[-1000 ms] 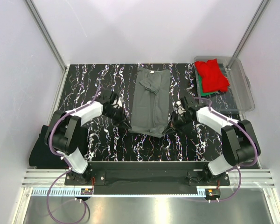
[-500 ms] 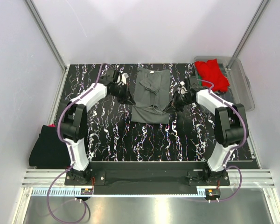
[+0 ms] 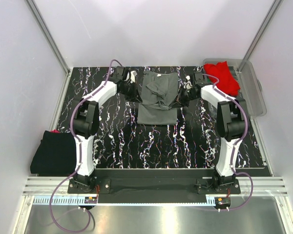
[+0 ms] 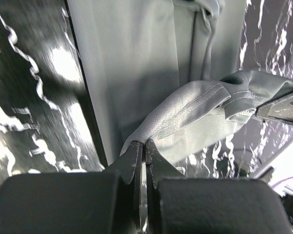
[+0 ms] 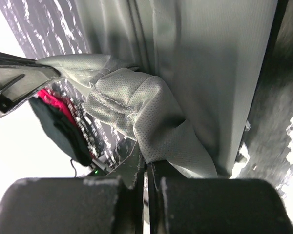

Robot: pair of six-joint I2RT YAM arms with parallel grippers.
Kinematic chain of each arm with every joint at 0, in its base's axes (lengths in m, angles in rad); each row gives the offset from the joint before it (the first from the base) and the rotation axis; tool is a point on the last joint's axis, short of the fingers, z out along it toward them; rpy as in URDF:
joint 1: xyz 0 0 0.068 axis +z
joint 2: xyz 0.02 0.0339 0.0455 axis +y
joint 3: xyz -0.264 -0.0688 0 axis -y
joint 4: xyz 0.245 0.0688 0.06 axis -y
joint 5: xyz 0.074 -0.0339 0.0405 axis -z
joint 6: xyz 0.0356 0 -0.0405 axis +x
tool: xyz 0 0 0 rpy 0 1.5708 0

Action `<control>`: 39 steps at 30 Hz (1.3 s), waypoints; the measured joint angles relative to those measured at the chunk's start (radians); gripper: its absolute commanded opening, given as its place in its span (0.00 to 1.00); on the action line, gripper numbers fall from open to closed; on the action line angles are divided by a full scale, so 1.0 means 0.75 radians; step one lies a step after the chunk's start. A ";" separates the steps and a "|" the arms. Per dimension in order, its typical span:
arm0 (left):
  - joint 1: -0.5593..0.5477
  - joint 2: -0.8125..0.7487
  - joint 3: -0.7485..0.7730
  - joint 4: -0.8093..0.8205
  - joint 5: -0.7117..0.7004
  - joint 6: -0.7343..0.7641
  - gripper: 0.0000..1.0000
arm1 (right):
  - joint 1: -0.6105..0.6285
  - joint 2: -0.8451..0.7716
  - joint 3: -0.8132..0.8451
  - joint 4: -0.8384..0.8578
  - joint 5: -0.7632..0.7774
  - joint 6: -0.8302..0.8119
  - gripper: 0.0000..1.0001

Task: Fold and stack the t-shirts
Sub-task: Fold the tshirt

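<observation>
Left fingers (image 4: 131,158): pressed together, with a thin edge of grey cloth nipped between the tips.
Left gripper (image 4: 142,144): clamped on the grey shirt (image 4: 136,73) at its left side. A stitched hem rises from the tips in a raised fold and runs across toward the other gripper.
Right fingers (image 5: 133,171): pressed together on a bunched corner of the same cloth.
Right gripper (image 5: 145,164): clamped on the grey shirt (image 5: 210,53) at its right side. The hem crumples into a rounded lump just above the tips.
Both grippers, top view: the left gripper (image 3: 132,88) and right gripper (image 3: 183,94) sit at opposite edges of the shirt, level with each other. Both arms reach far out over the table.
Grey shirt (image 3: 158,100): at the far middle of the table, collar toward the far edge, already narrowed lengthwise. The held hem is lifted above the upper half of the shirt. The near end lies flat on the table as a doubled fold.
Red shirt (image 3: 223,78): heaped in the tub at the far right corner, just beside the right arm.
Black shirt (image 3: 51,152): lying flat on the near left corner of the table, well apart from the grey one.
Tub (image 3: 254,95): clear plastic, at the right edge of the table.
Table (image 3: 136,146): black with white marbling.
</observation>
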 measured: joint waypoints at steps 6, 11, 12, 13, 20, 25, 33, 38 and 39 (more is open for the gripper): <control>0.001 0.096 0.124 0.010 -0.034 0.036 0.00 | -0.004 0.087 0.091 0.005 0.030 -0.028 0.00; 0.001 0.155 0.195 0.024 -0.055 0.077 0.48 | -0.004 0.138 0.155 0.005 0.063 -0.045 0.34; 0.001 0.163 0.201 0.028 -0.068 0.076 0.58 | -0.004 0.146 0.167 0.006 0.070 -0.053 0.39; 0.001 0.166 0.203 0.028 -0.080 0.089 0.60 | -0.005 0.152 0.178 0.009 0.078 -0.061 0.48; 0.003 0.095 0.128 0.015 -0.183 0.110 0.68 | -0.028 0.084 0.131 -0.005 0.099 -0.115 0.51; 0.035 -0.157 -0.208 0.002 -0.072 0.018 0.69 | -0.072 -0.153 -0.144 -0.015 0.075 -0.119 0.53; 0.057 -0.188 -0.578 0.024 0.168 -0.172 0.70 | -0.078 -0.135 -0.416 -0.014 0.025 -0.084 0.56; 0.057 -0.158 -0.549 0.064 0.201 -0.214 0.70 | -0.078 -0.078 -0.392 -0.005 -0.006 -0.061 0.56; 0.056 -0.145 -0.535 0.069 0.210 -0.220 0.69 | -0.078 -0.071 -0.381 -0.003 -0.008 -0.057 0.56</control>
